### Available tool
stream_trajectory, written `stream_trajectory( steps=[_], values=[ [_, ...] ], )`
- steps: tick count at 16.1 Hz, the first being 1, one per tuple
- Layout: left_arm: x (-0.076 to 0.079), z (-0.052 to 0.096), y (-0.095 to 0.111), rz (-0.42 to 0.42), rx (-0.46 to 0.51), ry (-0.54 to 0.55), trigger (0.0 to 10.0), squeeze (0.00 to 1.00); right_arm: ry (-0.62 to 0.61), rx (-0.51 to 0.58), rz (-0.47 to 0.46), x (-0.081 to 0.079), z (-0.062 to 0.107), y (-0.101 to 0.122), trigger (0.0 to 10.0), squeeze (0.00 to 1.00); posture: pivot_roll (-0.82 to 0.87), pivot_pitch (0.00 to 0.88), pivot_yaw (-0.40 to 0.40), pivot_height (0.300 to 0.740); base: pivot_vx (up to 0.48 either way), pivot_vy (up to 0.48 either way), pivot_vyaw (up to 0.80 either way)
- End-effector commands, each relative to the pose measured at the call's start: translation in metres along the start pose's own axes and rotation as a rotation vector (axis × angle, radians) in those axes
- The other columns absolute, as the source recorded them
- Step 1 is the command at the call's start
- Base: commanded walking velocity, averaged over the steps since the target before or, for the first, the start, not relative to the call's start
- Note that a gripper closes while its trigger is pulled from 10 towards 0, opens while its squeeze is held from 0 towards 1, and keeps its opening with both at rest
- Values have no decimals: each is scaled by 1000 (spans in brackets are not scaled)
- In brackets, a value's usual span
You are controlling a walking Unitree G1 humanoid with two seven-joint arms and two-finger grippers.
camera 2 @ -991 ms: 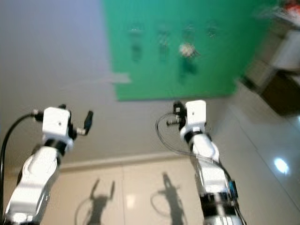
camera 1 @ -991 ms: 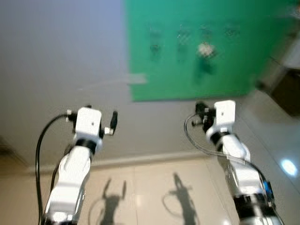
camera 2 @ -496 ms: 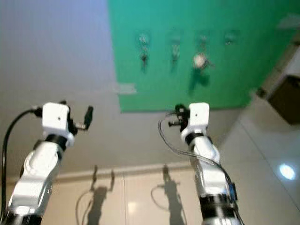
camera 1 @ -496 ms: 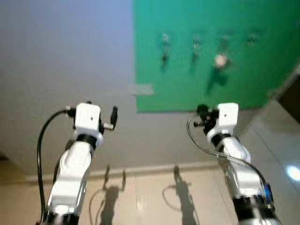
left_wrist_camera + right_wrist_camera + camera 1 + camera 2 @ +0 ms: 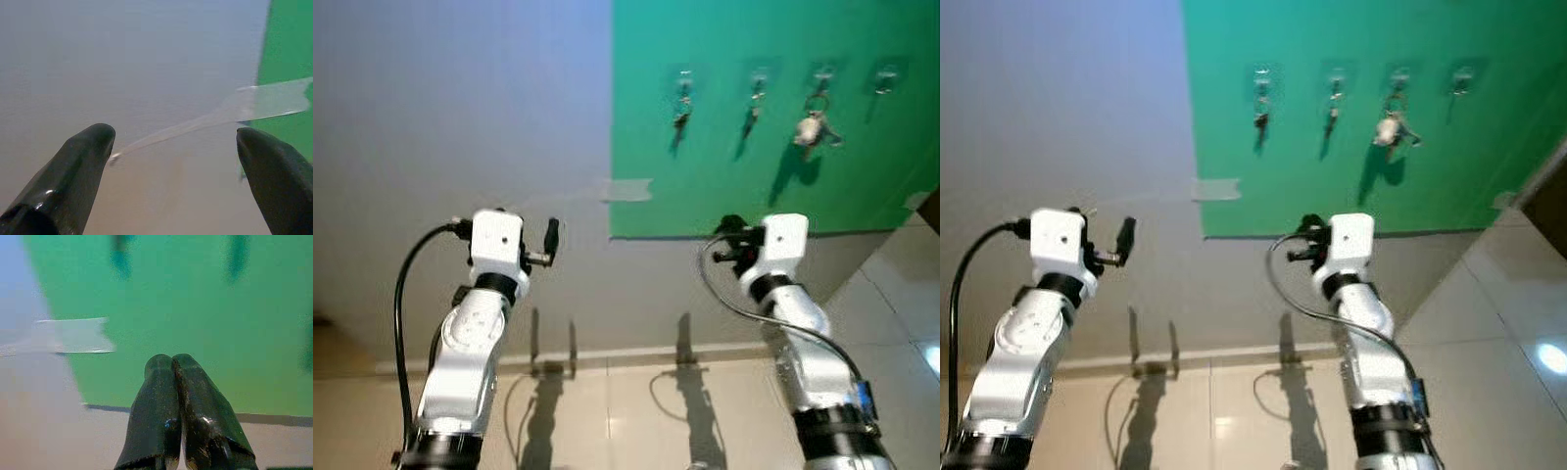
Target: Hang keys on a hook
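Keys [image 5: 813, 127] with a pale fob hang on the green wall panel's [image 5: 724, 186] third metal hook [image 5: 822, 76].
Left gripper [image 5: 176, 161] spread apart near the panel's taped left edge; right gripper [image 5: 171, 363] pressed together below the hooks, empty.

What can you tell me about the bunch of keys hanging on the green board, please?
The bunch of keys hangs from the third of four small hooks in a row on the green board, by a thin ring. It looks metallic and pale, with a lumpy cluster and a part jutting sideways; finer detail is too small to tell. It casts a dark shadow on the board. Nothing else touches it; both claws sit well below.
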State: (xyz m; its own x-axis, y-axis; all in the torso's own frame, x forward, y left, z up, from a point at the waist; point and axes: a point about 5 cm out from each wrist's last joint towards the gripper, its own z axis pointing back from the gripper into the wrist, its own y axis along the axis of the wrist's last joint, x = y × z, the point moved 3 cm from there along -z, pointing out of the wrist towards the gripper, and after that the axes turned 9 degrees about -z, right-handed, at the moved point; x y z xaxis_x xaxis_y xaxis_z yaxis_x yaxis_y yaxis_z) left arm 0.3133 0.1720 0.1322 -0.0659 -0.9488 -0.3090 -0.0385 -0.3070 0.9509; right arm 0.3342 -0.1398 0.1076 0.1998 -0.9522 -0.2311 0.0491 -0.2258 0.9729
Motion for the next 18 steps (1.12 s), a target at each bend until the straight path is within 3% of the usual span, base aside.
stream_trajectory(
  steps=[1,8,15,18],
  values=[
    [1,-3,1,-7,-4,-2,10000,0,-4,18,11,1,0,5,10000,0,-25,0,25,740,0,-480,800],
    [7,-5,-1,-6,-6,-9,10000,0,-9,29,68,1,-3,10,10000,0,-42,0,23,740,0,-480,771],
    [5,-4,-3,-15,-7,1,10000,0,-2,38,16,0,-4,12,10000,0,-35,0,10,740,0,-480,0],
    [7,-3,-3,-26,-3,-16,10000,0,128,43,-27,-4,3,21,10000,0,-36,0,11,740,0,-480,0]
  ],
)
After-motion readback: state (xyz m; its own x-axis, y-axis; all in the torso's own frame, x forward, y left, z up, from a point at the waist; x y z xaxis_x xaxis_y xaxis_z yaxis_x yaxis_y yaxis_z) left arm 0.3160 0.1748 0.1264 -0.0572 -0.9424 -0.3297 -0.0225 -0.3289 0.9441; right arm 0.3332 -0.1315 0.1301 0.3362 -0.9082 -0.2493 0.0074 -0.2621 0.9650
